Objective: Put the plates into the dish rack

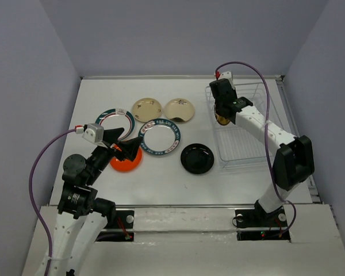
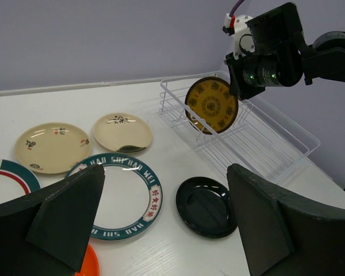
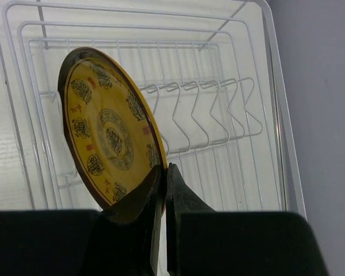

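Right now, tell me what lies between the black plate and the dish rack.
Nothing: only bare table separates the black plate from the dish rack, clearest in the top view.

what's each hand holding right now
left hand: open, holding nothing
right hand: closed on the rim of the amber plate

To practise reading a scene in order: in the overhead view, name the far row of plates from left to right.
White round plate with teal patterned rim → shiny cream-gold plate → second shiny cream-gold plate → translucent amber plate, at the left end of the white wire dish rack.
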